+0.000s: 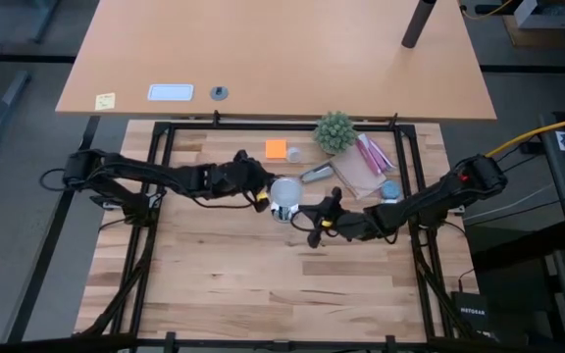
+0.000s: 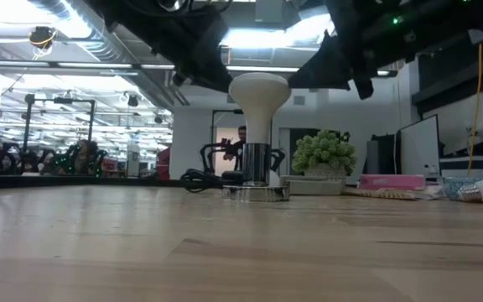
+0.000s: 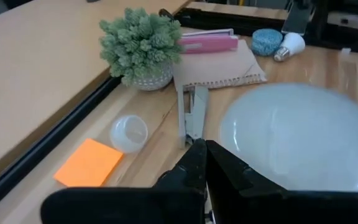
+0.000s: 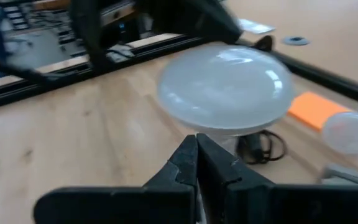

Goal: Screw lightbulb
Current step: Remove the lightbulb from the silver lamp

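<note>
We find the lightbulb standing upright in the silver base near the middle of the surface, round head up and narrow neck down in the socket, so its long axis is vertical. Both arms flank it. The left end effector sits just beside the bulb's head on its left; the right end effector sits just beside it on the opposite side. Each has its fingers together, clamped on nothing. Neither touches the glass, as far as we can tell. We judge both about equally near. Any turning grip must first part the fingers and close across the head, about that vertical axis.
</note>
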You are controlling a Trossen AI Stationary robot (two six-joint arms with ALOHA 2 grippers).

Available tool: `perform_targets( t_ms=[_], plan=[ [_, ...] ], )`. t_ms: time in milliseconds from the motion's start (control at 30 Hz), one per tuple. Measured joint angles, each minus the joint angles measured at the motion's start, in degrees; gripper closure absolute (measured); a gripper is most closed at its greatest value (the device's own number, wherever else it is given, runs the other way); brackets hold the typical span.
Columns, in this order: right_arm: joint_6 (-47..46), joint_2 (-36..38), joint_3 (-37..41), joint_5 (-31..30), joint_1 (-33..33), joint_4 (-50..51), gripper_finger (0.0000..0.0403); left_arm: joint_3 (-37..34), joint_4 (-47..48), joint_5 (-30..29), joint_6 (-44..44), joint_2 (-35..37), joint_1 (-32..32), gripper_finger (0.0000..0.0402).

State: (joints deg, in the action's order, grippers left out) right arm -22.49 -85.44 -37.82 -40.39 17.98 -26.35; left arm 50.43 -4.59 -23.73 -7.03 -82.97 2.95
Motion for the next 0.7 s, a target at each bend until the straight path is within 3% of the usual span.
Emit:
perform_targets(
  t_ms=[267,467,700],
  plan=[
    [0.0,-0.7,0.0,-5.8,-1.7,1.2,0.0397,0.0,-0.3,-0.1,-0.3,-0.6,-2.3,0.0401],
    [0.1,-0.7,0.0,-6.5,-5.5,1.8,0.0397,0.0,2.1,-1.3,-3.8,-0.3,-4.1,0.0401],
    [0.1,-0.7,0.0,-4.3,-9.2,1.9,0.0397,0.1,3.2,2.2,-7.4,-0.6,-7.5,0.0401]
  ],
)
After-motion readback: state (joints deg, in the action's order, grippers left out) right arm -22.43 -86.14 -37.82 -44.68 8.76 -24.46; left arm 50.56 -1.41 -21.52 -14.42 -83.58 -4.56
